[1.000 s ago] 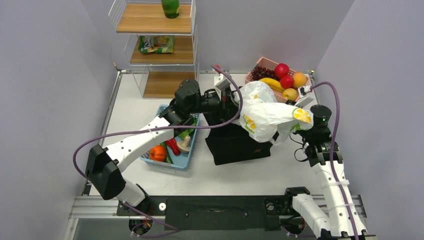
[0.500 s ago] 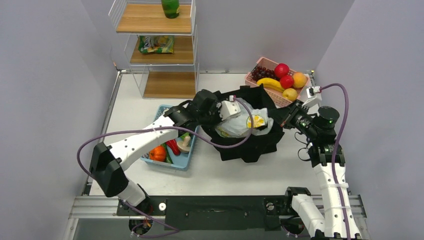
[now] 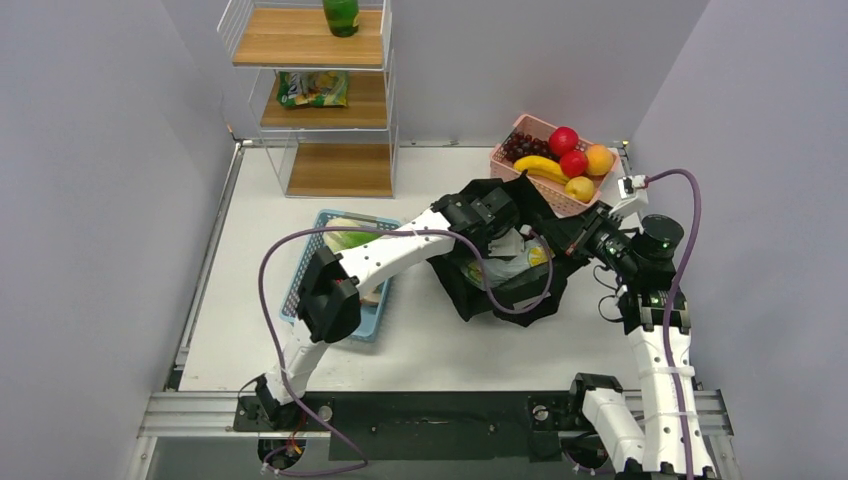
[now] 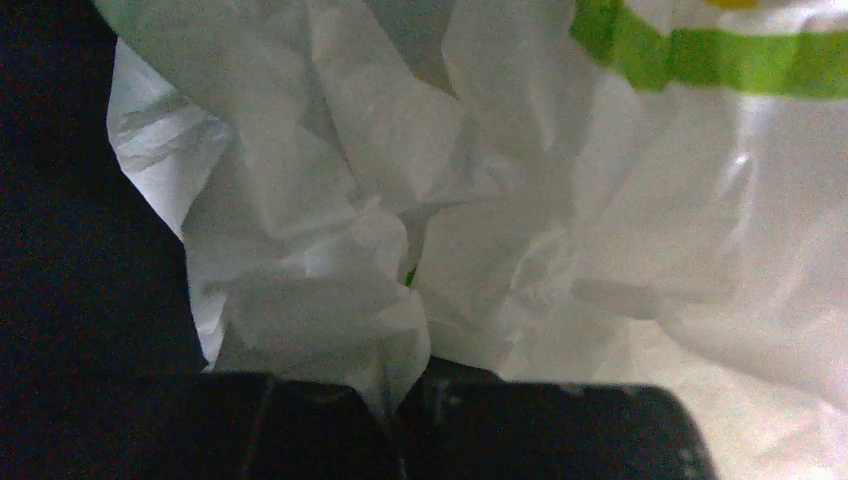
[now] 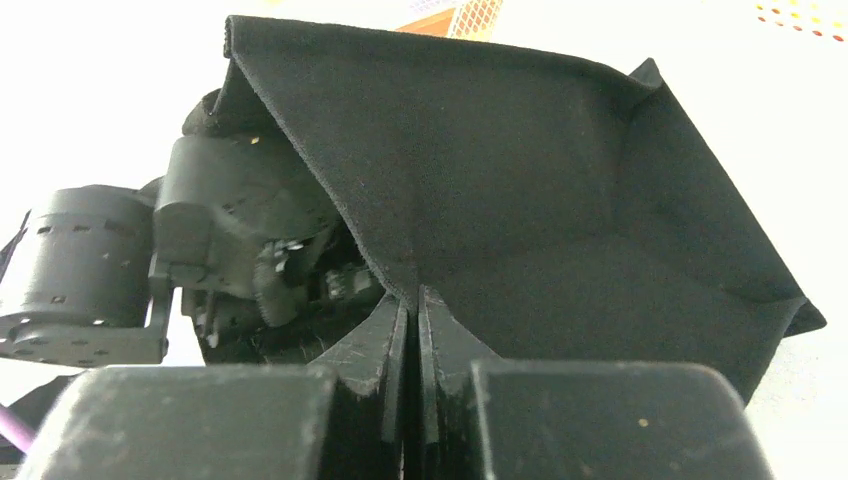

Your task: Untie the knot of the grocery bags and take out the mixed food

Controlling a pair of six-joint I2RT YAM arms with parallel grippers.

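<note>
The grocery bag [image 3: 520, 262], thin white plastic with yellow and green print, lies crumpled inside the open black tote [image 3: 500, 298]. My left gripper [image 3: 508, 248] reaches into the tote and is shut on a fold of the bag [image 4: 480, 200]; the jaws [image 4: 405, 400] pinch the plastic. My right gripper [image 3: 578, 237] is shut on the tote's right rim [image 5: 412, 290]. Red apples [image 3: 564, 140] and an orange fruit [image 3: 599, 158] lie in the pink basket [image 3: 505, 152]. The snack packet [image 3: 313, 88] is on the middle shelf. The pumpkin is hidden behind my left arm.
A blue tray [image 3: 300, 290] with lettuce [image 3: 345, 238] sits left of the tote, partly under my left arm. A wire shelf rack [image 3: 310, 170] stands at the back left with a green bottle [image 3: 341, 15] on top. Banana and grapes share the pink basket.
The bag went from being held up between both grippers down into the tote. My left arm swung right and followed it in. My right gripper let the bag go and now holds the tote rim.
</note>
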